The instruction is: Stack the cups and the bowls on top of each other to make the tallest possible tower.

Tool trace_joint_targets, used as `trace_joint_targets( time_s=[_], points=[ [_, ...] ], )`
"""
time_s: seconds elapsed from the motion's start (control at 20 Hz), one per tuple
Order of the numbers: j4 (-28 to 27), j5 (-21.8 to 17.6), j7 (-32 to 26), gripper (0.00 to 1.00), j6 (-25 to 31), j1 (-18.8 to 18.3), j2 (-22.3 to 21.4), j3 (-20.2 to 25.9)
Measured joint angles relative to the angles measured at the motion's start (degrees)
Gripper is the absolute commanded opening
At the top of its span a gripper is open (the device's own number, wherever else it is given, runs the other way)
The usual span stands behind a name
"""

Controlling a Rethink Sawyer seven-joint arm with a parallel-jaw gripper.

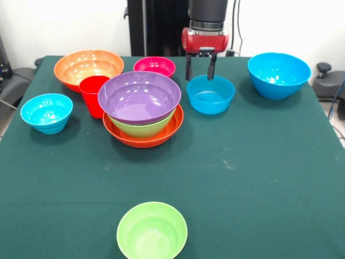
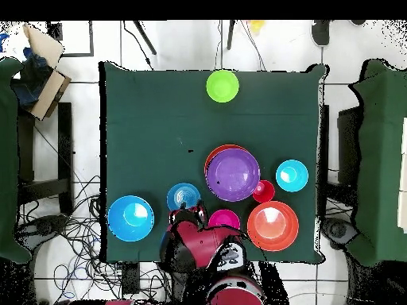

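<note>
The tower (image 1: 141, 116) stands mid-table: a wide orange bowl (image 1: 161, 136) at the base, a green bowl (image 1: 141, 128) in it and a wide purple bowl (image 1: 139, 96) on top; from overhead the purple bowl (image 2: 233, 173) covers most of it. My gripper (image 1: 200, 69) hangs open at the far rim of a medium blue bowl (image 1: 210, 95), nothing between its fingers. The red cup (image 1: 92, 95) stands upright against the tower's left side. Loose bowls: an orange bowl (image 1: 88, 67), a magenta bowl (image 1: 154, 66), a small blue bowl (image 1: 47, 112), a large blue bowl (image 1: 278, 74) and a green bowl (image 1: 152, 231).
The green cloth table (image 1: 259, 178) carries everything. Overhead, the arm (image 2: 195, 242) covers the edge beside the magenta bowl (image 2: 224, 220) and the medium blue bowl (image 2: 184, 195). Chairs and cables lie on the floor around the table.
</note>
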Motion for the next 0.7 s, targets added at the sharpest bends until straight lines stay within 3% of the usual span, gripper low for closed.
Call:
trace_joint_targets(
  time_s=[0.3, 0.7],
  points=[
    [-0.77, -0.19, 0.00, 1.00, 0.00, -0.92, 2.37, 0.31],
    [-1.28, -2.83, 0.00, 1.00, 0.00, -6.09, 3.93, 1.48]
  ],
)
